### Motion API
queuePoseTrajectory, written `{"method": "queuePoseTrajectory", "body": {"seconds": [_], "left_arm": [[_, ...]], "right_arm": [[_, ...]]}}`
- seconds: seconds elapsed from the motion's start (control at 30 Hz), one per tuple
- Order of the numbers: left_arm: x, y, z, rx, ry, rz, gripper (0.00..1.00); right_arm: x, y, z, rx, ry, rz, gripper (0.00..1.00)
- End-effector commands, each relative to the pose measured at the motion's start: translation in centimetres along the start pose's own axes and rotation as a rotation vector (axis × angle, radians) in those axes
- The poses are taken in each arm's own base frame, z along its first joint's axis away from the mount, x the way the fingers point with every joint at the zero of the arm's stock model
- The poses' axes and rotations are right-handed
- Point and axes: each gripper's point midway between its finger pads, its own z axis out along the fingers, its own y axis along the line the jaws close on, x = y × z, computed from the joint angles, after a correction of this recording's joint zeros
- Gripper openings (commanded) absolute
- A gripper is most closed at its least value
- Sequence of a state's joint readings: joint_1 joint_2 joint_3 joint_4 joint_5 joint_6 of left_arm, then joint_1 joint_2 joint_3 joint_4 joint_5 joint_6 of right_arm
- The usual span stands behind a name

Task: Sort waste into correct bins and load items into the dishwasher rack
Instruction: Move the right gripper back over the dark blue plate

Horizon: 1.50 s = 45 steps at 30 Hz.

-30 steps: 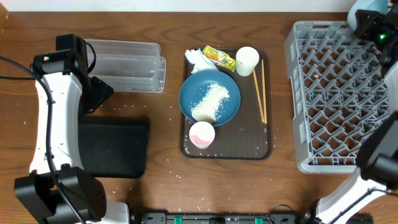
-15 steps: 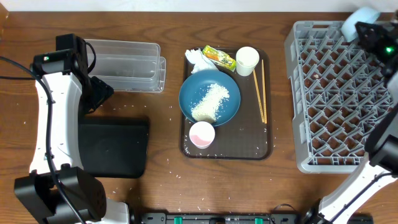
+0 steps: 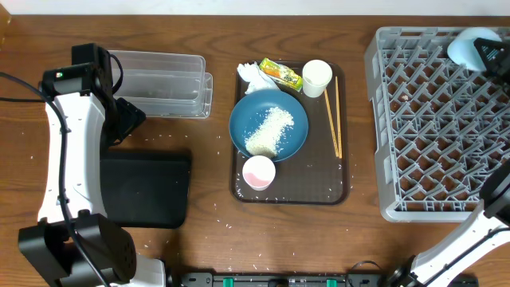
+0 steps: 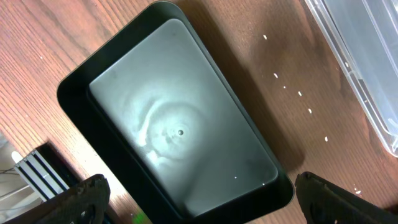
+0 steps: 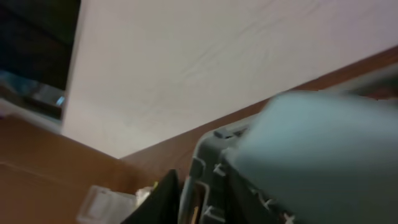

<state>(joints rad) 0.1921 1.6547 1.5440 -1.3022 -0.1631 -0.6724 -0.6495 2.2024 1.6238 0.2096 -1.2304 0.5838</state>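
My right gripper (image 3: 486, 54) is shut on the light blue bowl (image 3: 468, 44) over the far right corner of the grey rack (image 3: 430, 127). The bowl takes up the lower right of the blurred right wrist view (image 5: 311, 149). The dark blue plate (image 3: 296, 139) carries rice (image 3: 271, 130). Around it are the pink cup (image 3: 258, 172), white cup (image 3: 316, 78), chopsticks (image 3: 333, 115), napkin (image 3: 253, 76) and wrapper (image 3: 280, 74). My left gripper (image 4: 205, 208) is open and empty above the black tray (image 4: 180, 130), which also shows from overhead (image 3: 147, 191), beside the clear tub (image 3: 163, 84).
The plate, cups, chopsticks and waste all sit on a dark brown serving tray (image 3: 335, 187) at the table's middle. Loose rice grains (image 4: 292, 93) lie scattered on the wood between the black tray and the clear tub.
My right gripper has carried the light blue bowl from the table's back edge forward and lower, over the rack's far right corner. The left arm has not moved.
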Motion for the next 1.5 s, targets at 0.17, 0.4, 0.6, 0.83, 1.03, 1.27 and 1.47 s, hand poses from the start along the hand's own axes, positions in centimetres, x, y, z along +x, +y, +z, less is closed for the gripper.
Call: {"method": "queuePoseTrajectory", "body": {"seconds": [0.17, 0.4, 0.6, 0.83, 1.03, 1.27, 1.47], "left_arm": [[0.0, 0.4, -0.4, 0.001, -0.009, 0.001, 0.98], [0.0, 0.4, -0.4, 0.001, -0.009, 0.001, 0.98], [0.0, 0.4, -0.4, 0.001, -0.009, 0.001, 0.98], [0.0, 0.4, -0.4, 0.002, -0.009, 0.000, 0.98], [0.0, 0.4, -0.4, 0.001, -0.009, 0.001, 0.98], [0.0, 0.4, -0.4, 0.001, -0.009, 0.001, 0.98], [0.0, 0.4, -0.4, 0.001, -0.009, 0.001, 0.98]], "right_arm": [[-0.3, 2.3, -1.3, -0.067, 0.027, 0.032, 0.43], [-2.4, 7.8, -2.3, -0.085, 0.002, -0.047, 0.51], [-2.7, 14.5, -2.3, -0.122, 0.020, -0.107, 0.99], [2.9, 23.8, -0.1, -0.394, 0.266, -0.201, 0.99], [8.6, 28.0, 5.3, -0.505, 0.400, -0.215, 0.99], [19.0, 22.8, 14.1, 0.066, 0.487, -0.106, 0.99], [27.1, 17.3, 12.0, 0.731, 0.633, -0.384, 0.99]]}}
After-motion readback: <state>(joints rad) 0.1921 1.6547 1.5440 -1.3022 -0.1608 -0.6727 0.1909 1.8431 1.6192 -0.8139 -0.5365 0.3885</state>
